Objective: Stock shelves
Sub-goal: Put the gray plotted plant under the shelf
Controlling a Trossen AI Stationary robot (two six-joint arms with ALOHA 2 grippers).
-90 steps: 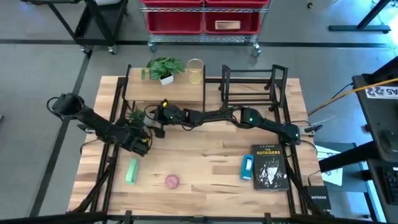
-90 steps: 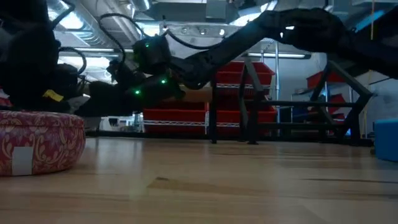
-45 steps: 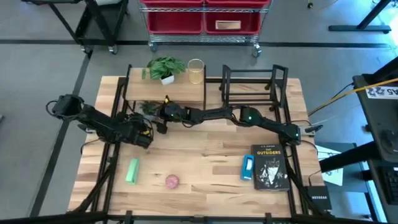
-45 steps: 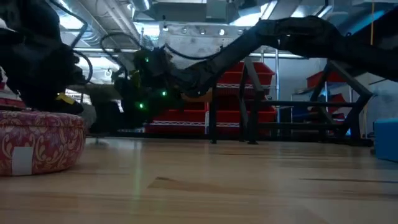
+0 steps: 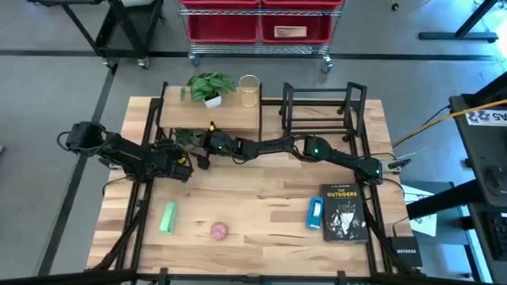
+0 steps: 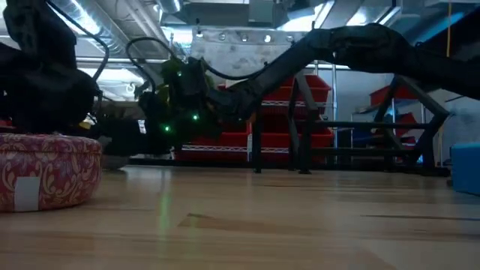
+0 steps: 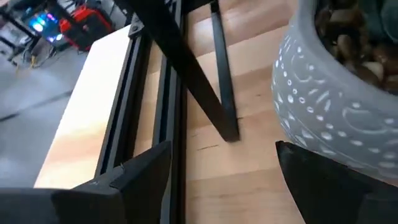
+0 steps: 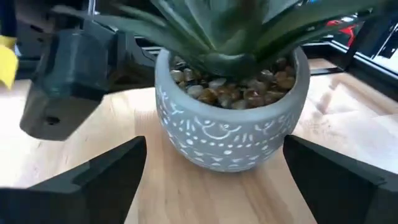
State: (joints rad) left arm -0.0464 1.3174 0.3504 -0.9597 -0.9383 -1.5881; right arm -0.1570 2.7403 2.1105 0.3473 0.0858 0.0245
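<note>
A spiky green plant in a grey patterned pot point(image 8: 230, 124) stands upright on light wood at the near left corner of the wood-topped shelf point(image 5: 230, 119), partly under its top. My right gripper point(image 8: 214, 146) is open and level, with the pot just ahead between its spread fingers. My left gripper point(image 7: 221, 149) is open too and sits close beside the pot point(image 7: 329, 93) on its left. From above, both grippers point(image 5: 181, 162) point(image 5: 203, 150) meet at the plant point(image 5: 186, 137). The black book rack point(image 5: 317, 111) stands empty to the right.
On the shelf top are a leafy plant in a white pot point(image 5: 211, 87) and a yellowish glass point(image 5: 249, 91). Near the front lie a green item point(image 5: 168, 217), a pink round tin point(image 5: 219, 230), a blue item point(image 5: 315, 212) and a black book point(image 5: 344, 212). A cart with red bins point(image 5: 257, 24) stands behind.
The grey-potted plant has shifted toward the far edge and a little to the right, ending partly under the shelf top. My left gripper has moved toward the far edge along with it. My right arm has barely shifted.
</note>
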